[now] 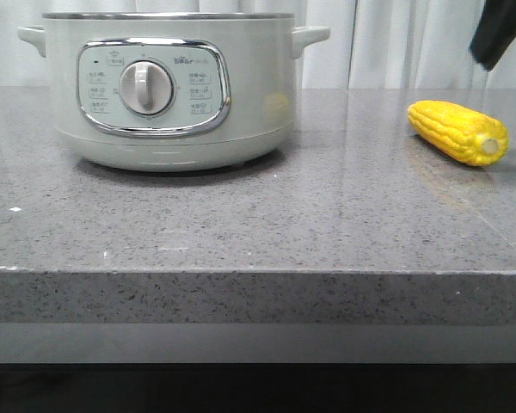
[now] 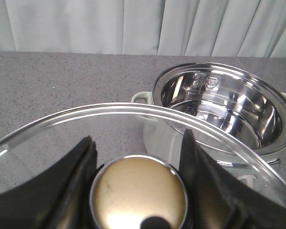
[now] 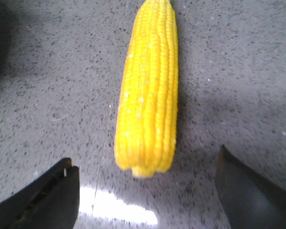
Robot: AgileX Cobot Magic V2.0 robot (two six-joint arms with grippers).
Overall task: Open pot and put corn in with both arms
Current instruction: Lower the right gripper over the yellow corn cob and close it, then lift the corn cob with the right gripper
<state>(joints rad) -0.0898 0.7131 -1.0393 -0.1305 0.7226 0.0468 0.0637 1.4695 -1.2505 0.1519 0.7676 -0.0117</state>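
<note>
The pale mint pot (image 1: 168, 95) stands at the left of the counter without a lid, and its bare steel inside (image 2: 190, 90) shows in the left wrist view. My left gripper (image 2: 138, 138) is shut on the round gold knob (image 2: 139, 191) of the glass lid (image 2: 62, 138), held up and to one side of the pot. The yellow corn (image 1: 457, 131) lies on the counter at the right. My right gripper (image 3: 145, 160) hangs open above the stub end of the corn (image 3: 148, 95), with both fingers well apart from it.
The grey speckled stone counter (image 1: 241, 224) has its front edge close to the camera. A pale curtain (image 1: 387, 43) hangs behind. A dark part of the right arm (image 1: 501, 30) shows at the top right, above the corn.
</note>
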